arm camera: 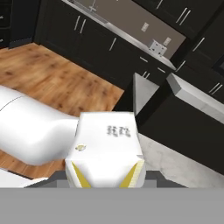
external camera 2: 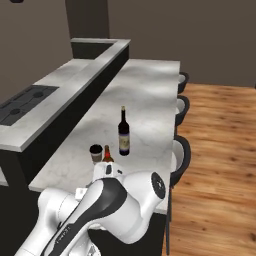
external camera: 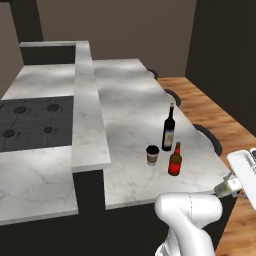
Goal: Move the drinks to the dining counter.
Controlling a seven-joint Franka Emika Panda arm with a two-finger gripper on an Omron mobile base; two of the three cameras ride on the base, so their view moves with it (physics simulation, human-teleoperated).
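Observation:
Three drinks stand together on the white-grey marbled dining counter (external camera: 130, 95) (external camera 2: 150, 90), near its front right corner. They are a tall dark wine bottle (external camera: 169, 129) (external camera 2: 123, 132), a brown dark-lidded paper cup (external camera: 152, 155) (external camera 2: 96, 153) and a shorter red bottle (external camera: 175, 160) (external camera 2: 106, 153). My arm partly covers the red bottle in the right base view. My gripper (external camera: 234, 187) is held up at the counter's near edge, in front of the drinks, shut on the white drink carton (external camera: 226, 188) (arm camera: 107, 148). In the hand view the carton hides the fingertips.
A raised narrow ledge (external camera: 87, 110) separates the counter from a black cooktop (external camera: 35, 122). Dark stools (external camera: 210, 137) (external camera 2: 182, 150) line the counter's right side over a wooden floor (external camera: 215, 105). Dark cabinets (arm camera: 100, 43) stand behind the hand.

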